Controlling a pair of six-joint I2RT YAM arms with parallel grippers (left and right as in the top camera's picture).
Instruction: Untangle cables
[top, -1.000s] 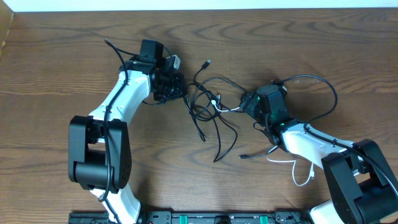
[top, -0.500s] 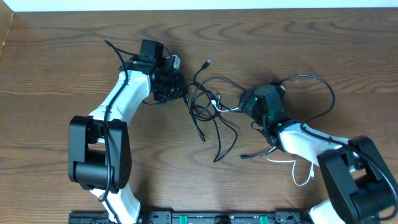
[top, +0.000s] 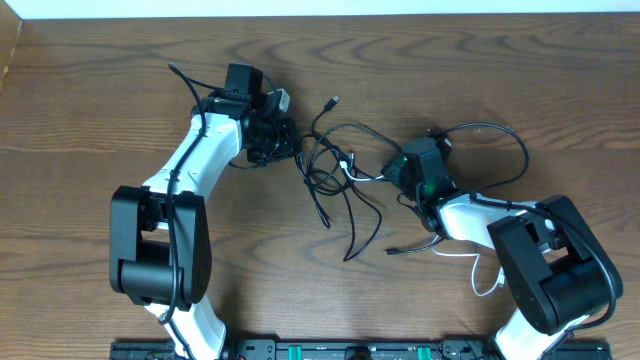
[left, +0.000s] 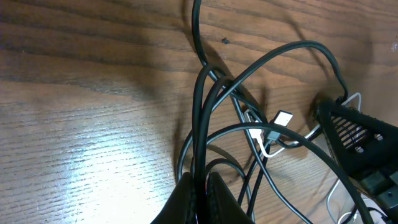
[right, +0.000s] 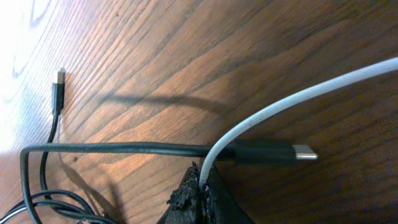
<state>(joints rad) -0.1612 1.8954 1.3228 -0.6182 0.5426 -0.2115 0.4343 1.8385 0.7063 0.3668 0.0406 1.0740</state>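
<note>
left claw (left: 200, 191): pinched together on black cables (left: 205, 118), at its own edge of the tangle (top: 335, 165).
right claw (right: 200, 185): clamped on white cable (right: 280, 99), at the opposite edge.
tangle: on table (top: 100, 80), between both claws, about equally near each.
pull axis: judged claw-to-claw, straight apart.

A dark brown wood-grain worktop (top: 80, 120) is filling nearly the whole overhead view, its grain running in long wavy bands from side to side. A narrow white strip (top: 320, 7) is running along its far edge. A black rail with small green parts (top: 330, 351) is lying along the near edge. In both wrist views, bright light is glaring off the wood at the left.
</note>
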